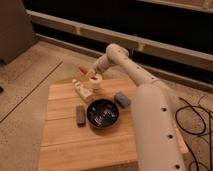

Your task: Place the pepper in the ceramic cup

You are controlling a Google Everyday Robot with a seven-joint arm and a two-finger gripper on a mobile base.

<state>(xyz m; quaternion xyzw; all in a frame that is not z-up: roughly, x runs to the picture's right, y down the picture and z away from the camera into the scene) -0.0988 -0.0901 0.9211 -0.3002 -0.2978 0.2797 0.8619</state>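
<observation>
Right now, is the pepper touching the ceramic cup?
Apart. The camera view shows the pepper at the gripper, up and left of the ceramic cup.

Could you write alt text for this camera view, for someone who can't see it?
A white robot arm reaches over a wooden table, its tool at the far edge just above a small cream ceramic cup, with an orange-red pepper at its tip. Nearer sit a dark bowl, a white bottle and two small blocks.
</observation>
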